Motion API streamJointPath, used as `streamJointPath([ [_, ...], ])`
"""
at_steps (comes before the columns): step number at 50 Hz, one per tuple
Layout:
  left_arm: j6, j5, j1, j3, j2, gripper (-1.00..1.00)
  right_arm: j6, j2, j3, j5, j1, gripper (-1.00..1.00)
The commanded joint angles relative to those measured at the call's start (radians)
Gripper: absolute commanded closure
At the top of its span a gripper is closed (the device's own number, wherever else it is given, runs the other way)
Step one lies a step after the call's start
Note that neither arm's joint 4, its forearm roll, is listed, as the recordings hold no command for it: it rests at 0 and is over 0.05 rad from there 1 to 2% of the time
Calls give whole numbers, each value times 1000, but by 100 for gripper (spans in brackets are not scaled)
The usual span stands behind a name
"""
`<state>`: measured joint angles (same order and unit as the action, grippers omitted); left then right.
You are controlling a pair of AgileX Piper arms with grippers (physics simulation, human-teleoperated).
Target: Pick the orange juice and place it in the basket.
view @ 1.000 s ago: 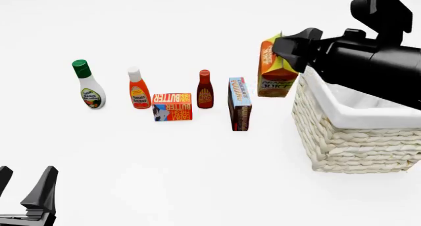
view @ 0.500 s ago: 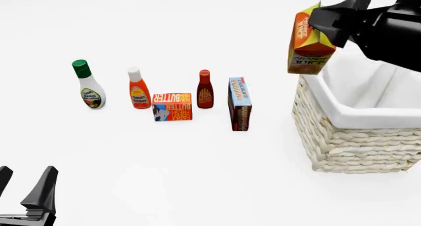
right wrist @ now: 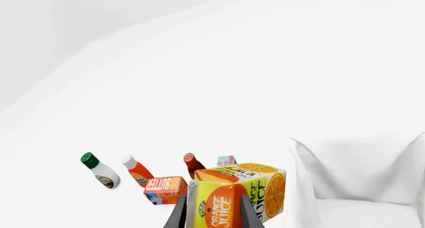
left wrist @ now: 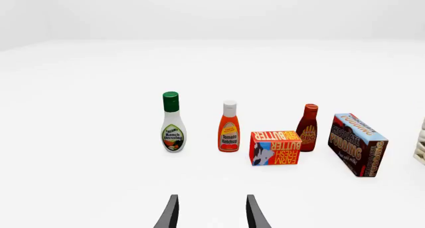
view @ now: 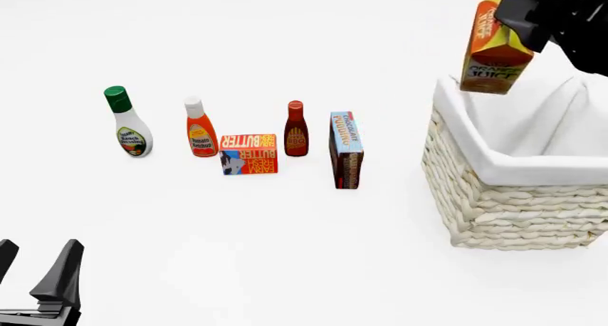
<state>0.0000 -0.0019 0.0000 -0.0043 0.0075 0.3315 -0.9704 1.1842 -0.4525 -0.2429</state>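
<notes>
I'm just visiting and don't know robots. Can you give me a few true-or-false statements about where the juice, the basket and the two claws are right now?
1. The orange juice is held in the air by the right gripper. True.
2. The carton already sits on the bottom of the basket. False: it hangs above the basket's far left rim.
3. The left gripper holds the ranch dressing bottle. False: its fingers are apart with nothing between them, and the bottle stands well ahead on the table.
4. The butter box lies between the ketchup bottle and the BBQ sauce bottle. True.
</notes>
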Motion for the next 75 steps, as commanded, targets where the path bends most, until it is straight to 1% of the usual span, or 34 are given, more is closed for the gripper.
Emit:
streamJointPath([
  [1, 0, 0, 0, 0, 0, -100, 16, -10, -19, 49, 68, 100],
  [2, 0, 0, 0, 0, 0, -100, 12, -14, -20, 52, 74, 100],
  [8, 0, 0, 0, 0, 0, -100, 32, -62, -53, 132, 115, 100],
  [16, 0, 0, 0, 0, 0, -100, 36, -104, -64, 189, 150, 100],
  [18, 0, 0, 0, 0, 0, -100, 50, -99, -75, 200, 164, 100],
  [23, 0, 0, 0, 0, 0, -100, 56, -109, -91, 226, 178, 100],
  [25, 0, 0, 0, 0, 0, -100, 52, -115, -90, 231, 183, 100],
  [28, 0, 0, 0, 0, 0, -100, 55, -79, -101, 207, 196, 100],
  [33, 0, 0, 0, 0, 0, -100, 59, -55, -116, 196, 213, 100],
  [37, 0, 0, 0, 0, 0, -100, 56, -54, -126, 198, 234, 100],
  [39, 0, 0, 0, 0, 0, -100, 64, -56, -134, 204, 251, 100],
  [42, 0, 0, 0, 0, 0, -100, 60, -54, -139, 203, 256, 100],
  [43, 0, 0, 0, 0, 0, -100, 65, -58, -144, 210, 260, 100],
  [45, 0, 0, 0, 0, 0, -100, 55, -62, -144, 211, 264, 100],
  [48, 0, 0, 0, 0, 0, -100, 67, -79, -157, 234, 278, 100],
  [50, 0, 0, 0, 0, 0, -100, 61, -86, -160, 240, 283, 100],
  [51, 0, 0, 0, 0, 0, -100, 69, -91, -171, 251, 289, 100],
  [58, 0, 0, 0, 0, 0, -100, 71, -104, -190, 273, 300, 100],
  [64, 0, 0, 0, 0, 0, -100, 72, -158, -203, 324, 320, 100],
  [75, 0, 0, 0, 0, 0, -100, 73, -206, -205, 355, 340, 100],
])
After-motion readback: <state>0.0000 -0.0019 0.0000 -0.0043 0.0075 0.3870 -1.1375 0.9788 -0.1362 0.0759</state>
